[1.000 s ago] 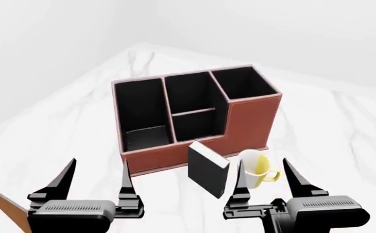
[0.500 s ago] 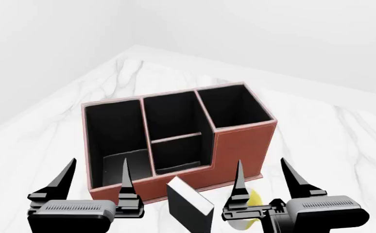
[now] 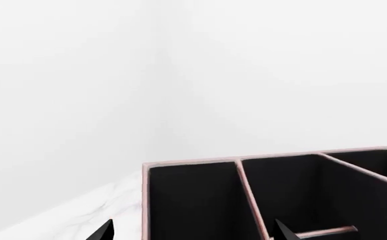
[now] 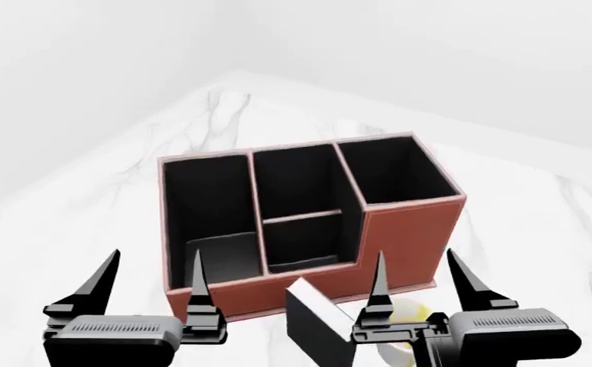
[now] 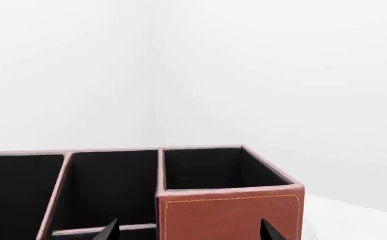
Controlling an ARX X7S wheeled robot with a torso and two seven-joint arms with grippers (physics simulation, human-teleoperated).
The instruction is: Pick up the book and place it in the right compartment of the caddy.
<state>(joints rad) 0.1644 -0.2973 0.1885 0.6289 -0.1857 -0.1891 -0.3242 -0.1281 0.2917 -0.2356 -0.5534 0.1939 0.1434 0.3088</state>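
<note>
Right compartment (image 4: 396, 170) mouth unobstructed above

Your left gripper (image 4: 151, 284), the black two-finger claw on a dark grey ribbed block, sits at near left, fingers pointing up and away from you, spread wide, nothing between them. Your right gripper (image 4: 424, 283), same black claw on the same grey ribbed body, sits at near right, level with the left one, fingers also splayed and pointing far, holding nothing. Both wrists are roughly parallel, well apart. In the left wrist view only your two black fingertips (image 3: 104, 231) poke into the frame edge, gap between them. Same in the right wrist view: two black fingertips (image 5: 108, 230), apart.
</note>
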